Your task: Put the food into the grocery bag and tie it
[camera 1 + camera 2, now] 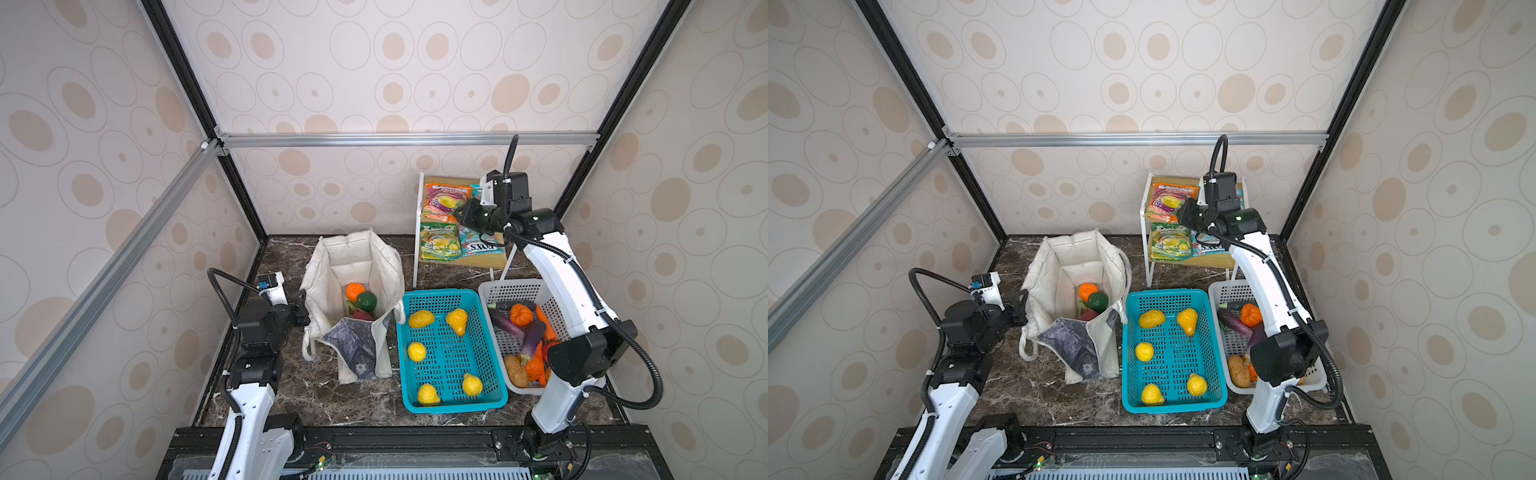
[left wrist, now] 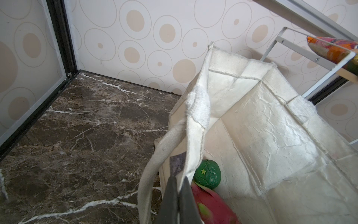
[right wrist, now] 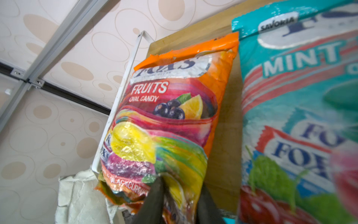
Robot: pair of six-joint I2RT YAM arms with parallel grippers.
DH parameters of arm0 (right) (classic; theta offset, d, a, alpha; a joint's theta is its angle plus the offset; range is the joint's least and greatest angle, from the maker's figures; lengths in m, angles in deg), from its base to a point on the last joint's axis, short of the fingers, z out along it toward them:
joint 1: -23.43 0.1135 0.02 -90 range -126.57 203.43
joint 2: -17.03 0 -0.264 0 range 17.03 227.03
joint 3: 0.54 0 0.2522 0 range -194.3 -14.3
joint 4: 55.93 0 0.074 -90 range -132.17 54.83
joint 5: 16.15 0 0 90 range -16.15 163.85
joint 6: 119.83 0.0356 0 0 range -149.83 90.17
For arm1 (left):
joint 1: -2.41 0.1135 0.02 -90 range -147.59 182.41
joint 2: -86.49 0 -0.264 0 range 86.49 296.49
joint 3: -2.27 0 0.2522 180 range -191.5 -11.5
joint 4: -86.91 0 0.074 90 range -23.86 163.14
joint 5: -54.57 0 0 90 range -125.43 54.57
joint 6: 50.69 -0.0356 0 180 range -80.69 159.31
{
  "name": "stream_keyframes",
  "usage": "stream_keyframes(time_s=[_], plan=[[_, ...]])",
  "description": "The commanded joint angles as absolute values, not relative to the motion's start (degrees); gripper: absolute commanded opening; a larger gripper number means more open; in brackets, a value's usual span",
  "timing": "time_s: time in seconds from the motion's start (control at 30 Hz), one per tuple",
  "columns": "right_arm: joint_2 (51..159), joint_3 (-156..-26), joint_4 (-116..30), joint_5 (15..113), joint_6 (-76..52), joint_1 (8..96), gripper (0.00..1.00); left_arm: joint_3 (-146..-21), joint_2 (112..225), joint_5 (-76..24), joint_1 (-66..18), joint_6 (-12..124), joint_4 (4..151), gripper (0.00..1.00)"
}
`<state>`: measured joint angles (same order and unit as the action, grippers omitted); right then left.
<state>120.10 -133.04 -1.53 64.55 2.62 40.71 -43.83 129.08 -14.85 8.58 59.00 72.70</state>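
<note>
In both top views the grocery bag (image 1: 345, 257) stands open on the marble table (image 1: 299, 386), with an orange (image 1: 354, 291) and a dark green fruit (image 1: 366, 300) inside; the left gripper (image 1: 302, 311) is at its left rim, apparently to hold the mouth wide for loading; the right gripper (image 1: 458, 214) reaches to the wooden shelf (image 1: 478, 261) at the back, at the orange candy packet (image 1: 446, 197); the teal basket (image 1: 453, 406) and white basket (image 1: 498, 284) beside the bag hold more produce.

In the left wrist view the left gripper (image 2: 179, 180) is pinched tight on the bag's fabric rim beside the rope handle (image 2: 155, 164); the dark green fruit (image 2: 207, 173) and a pink dragon fruit (image 2: 209, 205) rest on the bag's floor.

In the right wrist view the right gripper (image 3: 181, 184) has its jaws drawn narrow around the lower edge of the orange candy packet (image 3: 170, 116), which crumples between them, so I judge it gripped; a teal mint packet (image 3: 300, 97) lies just beside it, untouched; taking the edge rather than the flat face suits a thin, glossy packet; the next move likely calls for lifting it clear and carrying it over the bag's mouth.
</note>
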Motion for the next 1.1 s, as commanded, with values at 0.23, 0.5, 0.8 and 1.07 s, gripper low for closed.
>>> stream_keyframes(time_s=[0.23, 0.5, 0.8, 1.07], plan=[[117.6, -136.2, -1.3, 56.9, 1.9, 40.7, 0.00, -44.1, 128.3, -15.6, 9.0, 57.8, 73.0, 0.00], [116.9, -141.5, 1.1, 49.0, 1.1, 41.2, 0.00, -44.2, 127.8, -15.9, 8.9, 57.6, 72.9, 0.00], [113.7, -143.5, 5.7, 49.5, -2.6, 45.4, 0.00, -44.1, 127.2, -16.1, 9.0, 57.6, 72.9, 0.00], [108.4, -139.5, 4.6, 54.7, -1.9, 55.6, 0.00, -44.0, 127.1, -15.5, 9.0, 57.8, 72.9, 0.00]])
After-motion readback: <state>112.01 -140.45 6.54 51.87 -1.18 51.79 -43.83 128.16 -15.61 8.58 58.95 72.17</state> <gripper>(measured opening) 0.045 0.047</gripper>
